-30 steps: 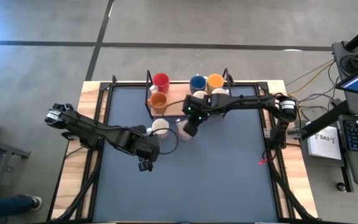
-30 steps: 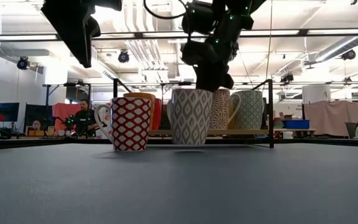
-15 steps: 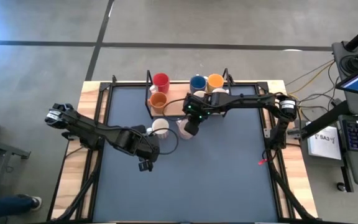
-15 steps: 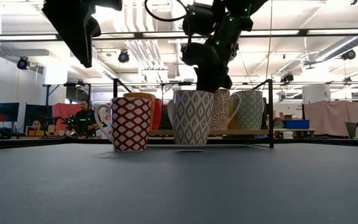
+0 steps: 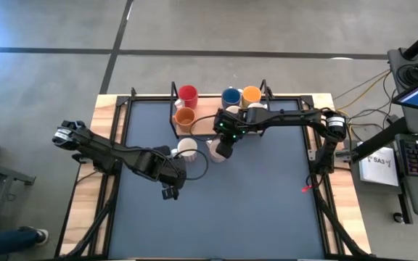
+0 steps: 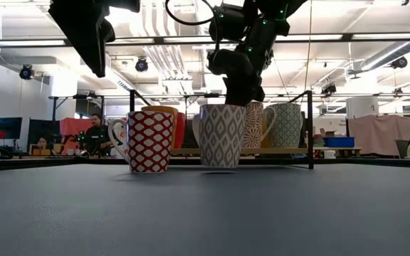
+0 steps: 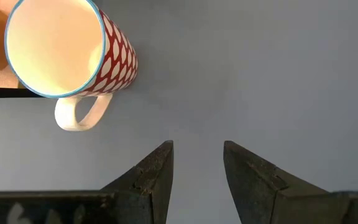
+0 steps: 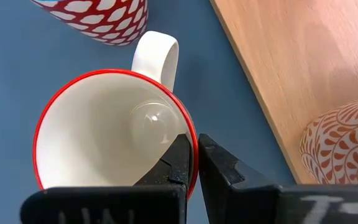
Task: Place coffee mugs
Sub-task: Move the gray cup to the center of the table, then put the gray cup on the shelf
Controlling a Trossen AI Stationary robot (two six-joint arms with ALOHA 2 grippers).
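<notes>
Right tool [image 8: 192,163] pinched shut on rim of grey-patterned mug [image 6: 221,135], mug hanging straight below, base at desk [image 5: 267,196] surface near shelf [image 8: 291,68]; contact not clear. Left tool [image 7: 197,171] fingers apart, empty, hovering near side of red-patterned mug [image 7: 67,53]. Shelf mugs partly hidden.

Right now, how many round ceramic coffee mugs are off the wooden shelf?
2: the red-and-white patterned mug on the dark mat, and the grey-patterned, red-rimmed mug beside it, pinched by the right gripper. None seem hidden.

Right tool [image 6: 237,96] pinching grey-patterned mug [image 6: 221,135] rim — red-patterned mug [image 6: 149,141] beside.
</notes>
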